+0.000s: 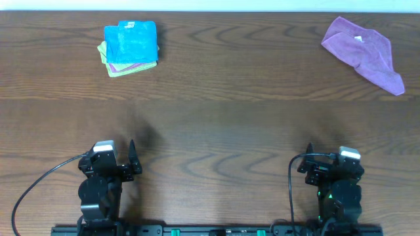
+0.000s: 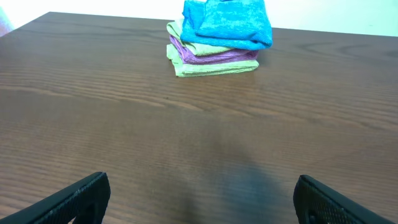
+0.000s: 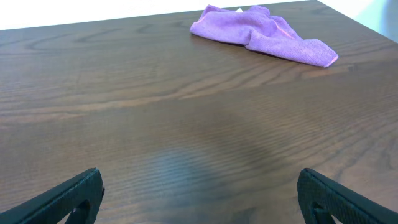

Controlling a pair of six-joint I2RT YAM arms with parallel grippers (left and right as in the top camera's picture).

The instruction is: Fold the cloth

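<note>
- Far right of the table (image 1: pixel 223 111): purple-lilac cloth (image 1: pixel 363 51), crumpled and unfolded, with a small white tag showing near its far edge.
- Near edge, left gripper (image 2: pixel 200 202): fingers spread wide, nothing between them, bare wood below.
- Near edge, right gripper (image 3: pixel 199 199): fingers also wide and empty. The cloth lies ahead and to the right, well apart.
- Far left: stack of folded cloths (image 1: pixel 131 40), with a bright blue cloth (image 2: pixel 229 23) on top and lilac and yellow-green layers beneath.
</note>
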